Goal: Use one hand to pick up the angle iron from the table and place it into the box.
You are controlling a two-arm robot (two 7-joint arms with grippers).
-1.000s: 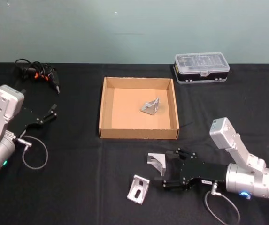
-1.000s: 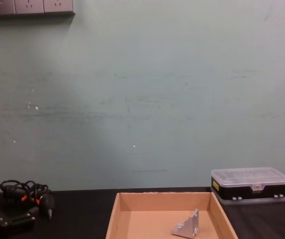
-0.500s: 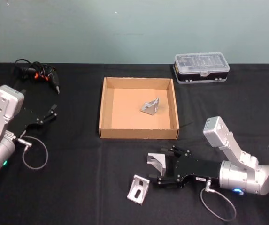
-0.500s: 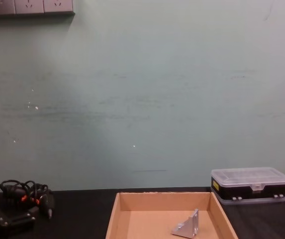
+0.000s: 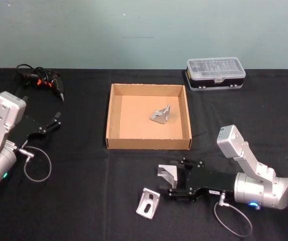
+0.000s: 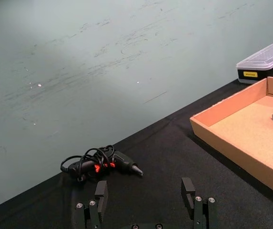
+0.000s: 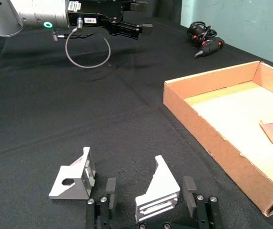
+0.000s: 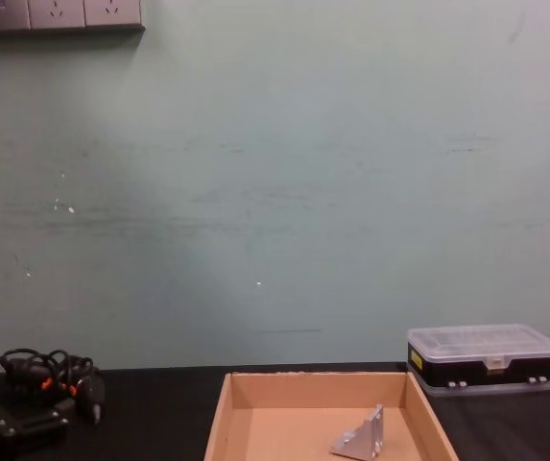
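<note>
Right end effector [image 5: 171, 179] spread around angle iron [image 5: 167, 172], second angle iron [image 5: 148, 203] just beside, box [image 5: 149, 143] beyond, left end effector [image 5: 55, 121] parked, released

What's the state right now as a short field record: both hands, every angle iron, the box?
Right hand: open, low over table, fingers straddling near angle iron
Second angle iron: lying on table, nearer the robot, ungrasped
Third angle iron: inside cardboard box
Left hand: open, parked at table's left

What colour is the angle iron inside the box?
Silver-grey angle iron; head view shows it best.
</note>
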